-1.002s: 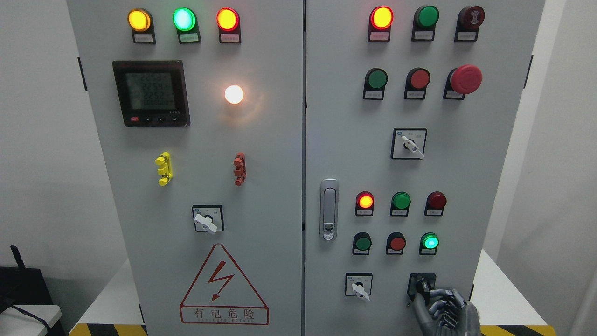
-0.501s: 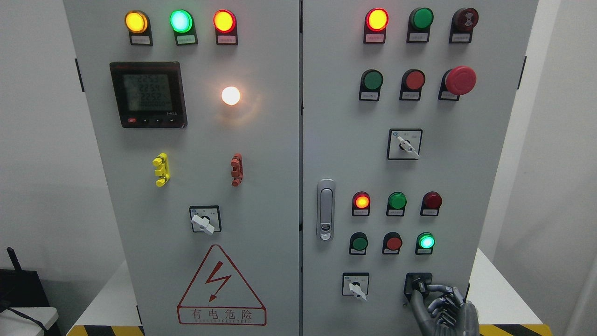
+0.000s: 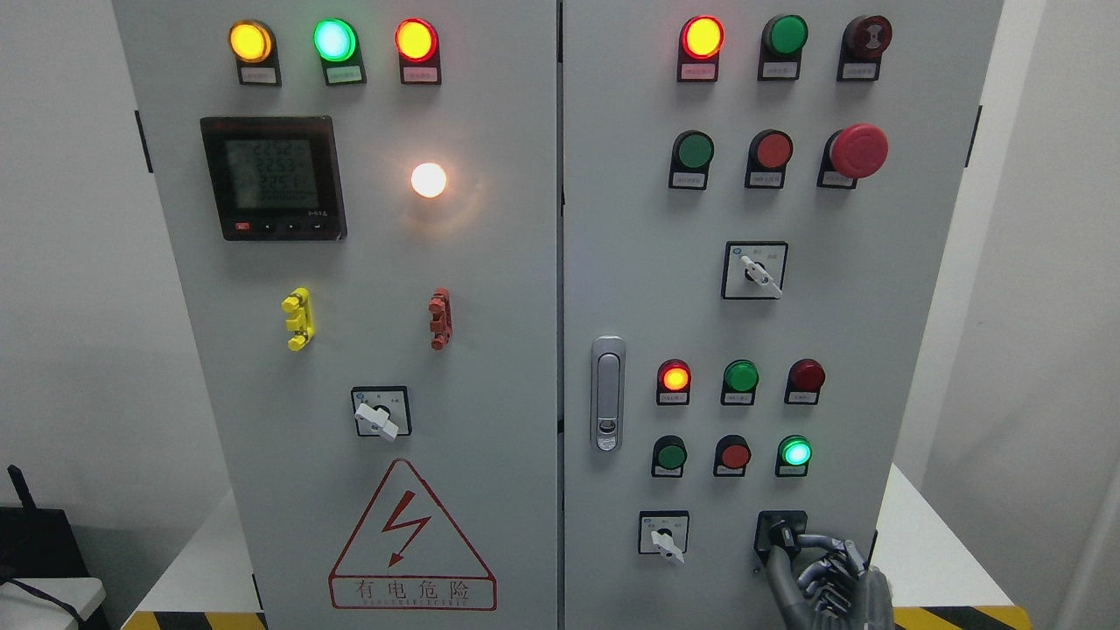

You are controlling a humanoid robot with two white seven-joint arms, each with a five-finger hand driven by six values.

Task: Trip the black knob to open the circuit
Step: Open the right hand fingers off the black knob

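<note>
With the grey metal-fingered right robot hand (image 3: 827, 577) raised at the lower right corner of the tall pale-grey steel control cabinet (image 3: 490, 289), contact with the black rotary knob on its black square plate (image 3: 781, 534) noted. Knob located directly at the fingertips, just up and left of the palm. Thumb (image 3: 779, 573) laid along the knob's lower left side; index finger (image 3: 822, 541) hooked over from the right; remaining fingers curled toward the palm. Judged as a pinch grip on the knob, placed so that a wrist roll would turn the lever. Cannot confirm how firmly the pads bear on it.

Knob lever seen tilted slightly off vertical; switched position not readable from the head view. Task judged mid-step: grip set, trip not confirmed.

Left of the robot hand, close by: white-handled selector switch on a white square plate (image 3: 663, 534), apart from the fingers. Directly above the robot hand: lit green round indicator lamp (image 3: 795, 452). Further up and left: chrome door latch handle (image 3: 607, 394).

Risk: fingers slipping off the small lever during rotation. Left arm absent from view.
</note>
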